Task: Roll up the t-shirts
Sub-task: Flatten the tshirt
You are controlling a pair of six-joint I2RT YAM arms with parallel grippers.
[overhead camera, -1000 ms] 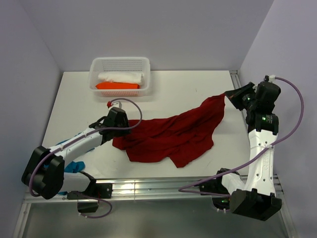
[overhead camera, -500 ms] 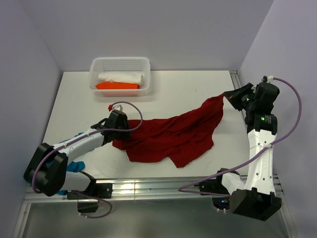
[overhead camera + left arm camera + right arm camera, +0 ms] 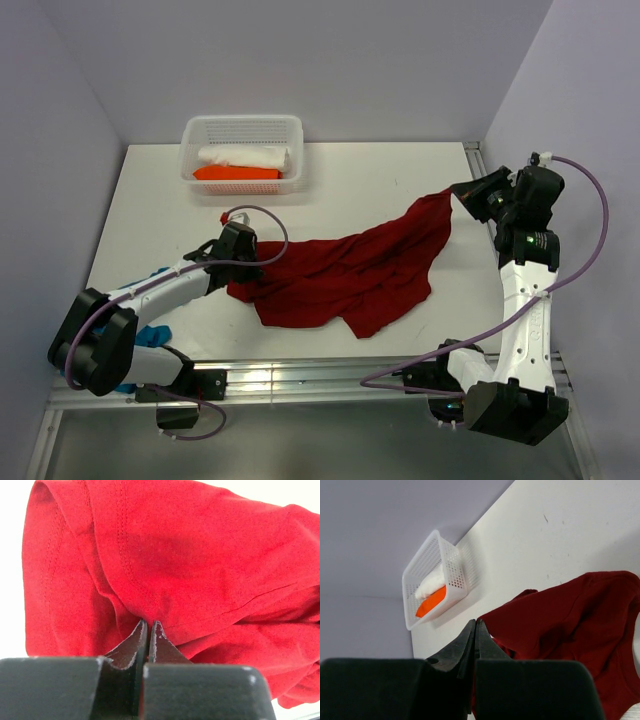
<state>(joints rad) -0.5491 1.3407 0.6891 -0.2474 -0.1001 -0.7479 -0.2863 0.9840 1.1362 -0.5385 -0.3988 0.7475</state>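
A dark red t-shirt lies crumpled and spread across the middle of the table, with one corner pulled up toward the back right. My left gripper is at the shirt's left edge and shut on a fold of the red cloth, the jaws pressed together. My right gripper is shut on the raised corner of the shirt, pinched at its tips. A teal-blue t-shirt lies bunched under the left arm at the near left.
A white perforated basket stands at the back left, holding a folded orange t-shirt and a white one. The basket also shows in the right wrist view. Walls close in the table on both sides.
My left gripper has closed on the shirt's left edge; it stood open before. The left arm shifted slightly. The right gripper and the raised corner have hardly moved.
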